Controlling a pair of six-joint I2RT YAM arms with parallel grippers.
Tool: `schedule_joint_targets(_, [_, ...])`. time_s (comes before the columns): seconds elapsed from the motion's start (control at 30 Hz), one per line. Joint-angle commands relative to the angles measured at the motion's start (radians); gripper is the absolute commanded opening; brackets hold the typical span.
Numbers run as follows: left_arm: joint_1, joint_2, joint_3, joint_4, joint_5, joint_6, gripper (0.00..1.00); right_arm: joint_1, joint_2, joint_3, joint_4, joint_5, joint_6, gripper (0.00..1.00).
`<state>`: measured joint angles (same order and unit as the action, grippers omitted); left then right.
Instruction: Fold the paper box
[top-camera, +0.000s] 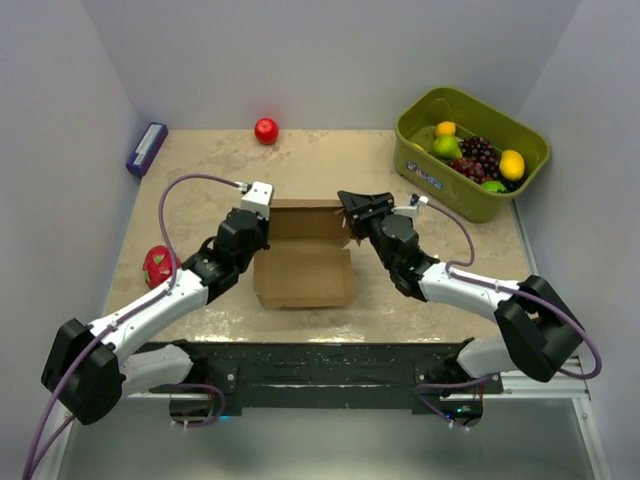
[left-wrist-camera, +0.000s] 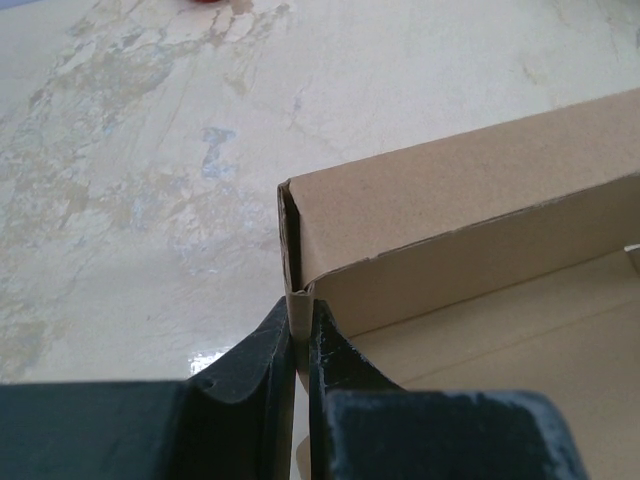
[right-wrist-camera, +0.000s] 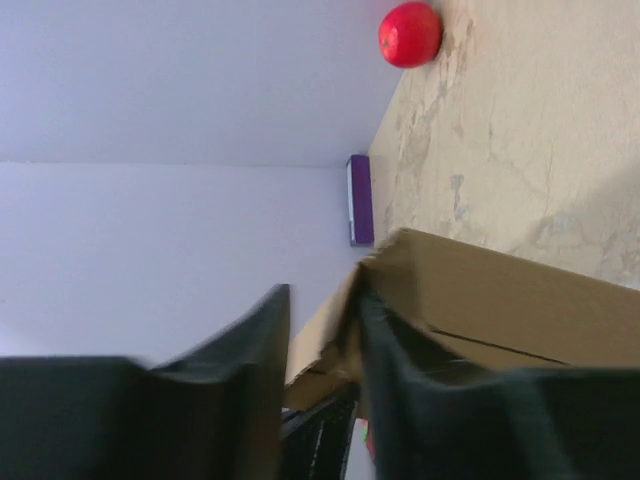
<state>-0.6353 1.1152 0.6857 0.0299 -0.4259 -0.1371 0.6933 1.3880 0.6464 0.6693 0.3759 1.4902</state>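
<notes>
The brown paper box (top-camera: 305, 270) lies open at the table's middle, with its back wall and side walls raised. My left gripper (top-camera: 262, 213) is at its back left corner. In the left wrist view the left gripper (left-wrist-camera: 300, 322) is shut on the thin left side wall of the paper box (left-wrist-camera: 450, 200). My right gripper (top-camera: 352, 213) is at the back right corner. In the right wrist view the right gripper (right-wrist-camera: 322, 295) is open and straddles the cardboard corner edge (right-wrist-camera: 500, 290). One finger touches the cardboard and the other stands apart.
An olive-green bin (top-camera: 425, 170) with fruit stands at the back right. A red ball (top-camera: 266, 130) lies at the back middle and a purple block (top-camera: 146, 148) at the back left. A red and green fruit (top-camera: 157, 265) lies beside the left arm.
</notes>
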Motion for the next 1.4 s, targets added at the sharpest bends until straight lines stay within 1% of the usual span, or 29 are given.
schedule_joint_targets(0.0, [0.08, 0.04, 0.074, -0.027, 0.088, -0.025, 0.0, -0.009, -0.058, 0.05, 0.001, 0.048, -0.134, 0.58])
schedule_joint_targets(0.03, [0.086, 0.043, 0.078, -0.028, 0.09, -0.025, 0.0, -0.008, -0.075, 0.042, -0.019, 0.041, -0.175, 0.62])
schedule_joint_targets(0.07, [0.089, 0.049, 0.081, -0.028, 0.095, -0.027, 0.0, -0.006, -0.108, 0.036, -0.052, 0.035, -0.198, 0.68])
schedule_joint_targets(0.13, [0.092, 0.052, 0.095, -0.085, 0.101, -0.054, 0.0, -0.003, -0.139, 0.022, -0.082, 0.0, -0.287, 0.7])
schedule_joint_targets(0.2, [0.091, 0.052, 0.098, -0.091, 0.098, -0.087, 0.0, 0.009, -0.174, 0.019, -0.141, -0.023, -0.361, 0.7])
schedule_joint_targets(0.23, [0.091, 0.051, 0.097, -0.097, 0.085, -0.1, 0.0, 0.018, -0.185, 0.016, -0.161, -0.047, -0.44, 0.7])
schedule_joint_targets(0.3, [0.079, 0.044, 0.057, -0.047, 0.079, -0.137, 0.0, 0.028, -0.211, 0.012, -0.235, -0.069, -0.513, 0.69])
schedule_joint_targets(0.33, [0.066, 0.04, 0.032, -0.004, 0.049, -0.144, 0.0, 0.035, -0.221, 0.003, -0.255, -0.095, -0.586, 0.68])
schedule_joint_targets(0.4, [0.034, 0.038, -0.042, 0.053, 0.026, -0.16, 0.0, 0.038, -0.24, 0.001, -0.35, -0.107, -0.649, 0.65])
schedule_joint_targets(0.47, [0.014, 0.043, -0.084, 0.122, 0.004, -0.18, 0.0, 0.037, -0.265, 0.013, -0.452, -0.129, -0.735, 0.59])
schedule_joint_targets(0.53, [-0.018, 0.054, -0.132, 0.18, -0.032, -0.183, 0.0, 0.043, -0.283, 0.016, -0.491, -0.155, -0.827, 0.54])
schedule_joint_targets(0.57, [-0.029, 0.06, -0.143, 0.192, -0.048, -0.186, 0.0, 0.051, -0.287, 0.016, -0.531, -0.157, -0.85, 0.47])
schedule_joint_targets(0.63, [-0.056, 0.077, -0.156, 0.212, -0.082, -0.191, 0.0, 0.061, -0.285, 0.013, -0.563, -0.158, -0.902, 0.43])
schedule_joint_targets(0.67, [-0.066, 0.081, -0.161, 0.218, -0.091, -0.193, 0.0, 0.064, -0.276, 0.01, -0.589, -0.16, -0.91, 0.37])
schedule_joint_targets(0.73, [-0.083, 0.092, -0.173, 0.237, -0.103, -0.197, 0.0, 0.066, -0.264, -0.007, -0.594, -0.181, -0.935, 0.28])
schedule_joint_targets(0.83, [-0.099, 0.104, -0.179, 0.24, -0.123, -0.203, 0.0, 0.078, -0.225, -0.031, -0.579, -0.218, -0.943, 0.19])
schedule_joint_targets(0.9, [-0.106, 0.107, -0.189, 0.235, -0.132, -0.209, 0.0, 0.098, -0.204, -0.04, -0.573, -0.212, -0.946, 0.17])
schedule_joint_targets(1.0, [-0.107, 0.104, -0.205, 0.238, -0.142, -0.216, 0.0, 0.115, -0.166, -0.056, -0.563, -0.193, -0.944, 0.17])
schedule_joint_targets(1.2, [-0.107, 0.087, -0.232, 0.248, -0.151, -0.223, 0.0, 0.115, -0.13, -0.073, -0.583, -0.042, -0.863, 0.16])
schedule_joint_targets(1.23, [-0.107, 0.086, -0.232, 0.245, -0.152, -0.222, 0.0, 0.115, -0.136, -0.083, -0.582, -0.019, -0.84, 0.14])
schedule_joint_targets(1.27, [-0.107, 0.084, -0.235, 0.245, -0.152, -0.22, 0.0, 0.115, -0.141, -0.088, -0.585, 0.022, -0.832, 0.13])
schedule_joint_targets(1.37, [-0.107, 0.08, -0.241, 0.242, -0.151, -0.22, 0.0, 0.114, -0.142, -0.099, -0.58, 0.061, -0.828, 0.13])
